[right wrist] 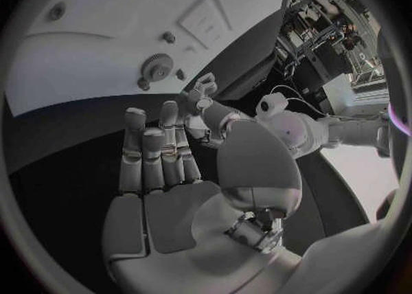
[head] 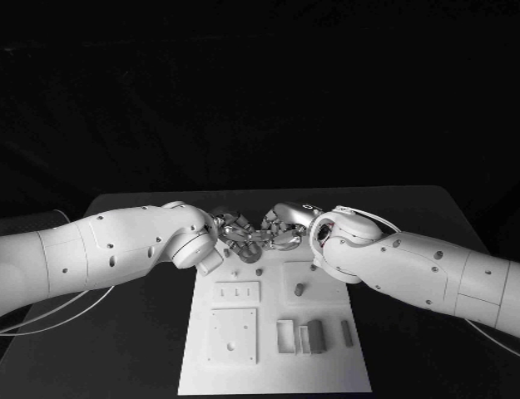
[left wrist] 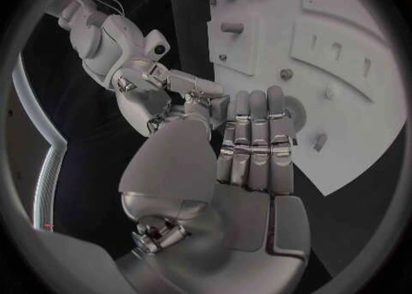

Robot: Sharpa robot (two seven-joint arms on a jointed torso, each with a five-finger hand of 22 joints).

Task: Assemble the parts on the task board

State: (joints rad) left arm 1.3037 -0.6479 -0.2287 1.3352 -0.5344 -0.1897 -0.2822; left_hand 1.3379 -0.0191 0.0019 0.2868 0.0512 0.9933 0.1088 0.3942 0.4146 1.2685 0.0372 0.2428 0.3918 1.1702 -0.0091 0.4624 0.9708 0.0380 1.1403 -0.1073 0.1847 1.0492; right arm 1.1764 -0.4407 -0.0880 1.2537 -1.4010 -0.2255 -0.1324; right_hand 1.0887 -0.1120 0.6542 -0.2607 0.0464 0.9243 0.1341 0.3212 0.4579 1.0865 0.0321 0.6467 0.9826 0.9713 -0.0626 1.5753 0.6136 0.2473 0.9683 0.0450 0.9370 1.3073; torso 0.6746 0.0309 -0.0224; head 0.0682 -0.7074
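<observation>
The white board [head: 278,332] is lying in the middle of the black table [head: 128,349], running from my hands at its far end down toward me. On its near half grey parts are sitting in a small group — upright blocks [head: 314,336] side by side, with a thin bar [head: 346,332] just to their right. Further up, a short peg [head: 298,289] is standing in a square panel, and to its left a plate with three slots [head: 237,293] is lying above a larger flat plate [head: 234,335]. In my right wrist view a small gear [right wrist: 157,69] is resting on the board, with a knob [right wrist: 169,36] near it. Both my hands are meeting over the far end of the board, fingertips close together. My left hand [left wrist: 249,146] is holding its fingers bent and side by side, with the thumb out to one side, gripping nothing. My right hand [right wrist: 172,163] is also partly closed, fingers curled and a little apart — nothing is lying in its palm. My left hand [right wrist: 199,98] is showing just beyond my right fingertips, though I cannot tell whether they are touching.
</observation>
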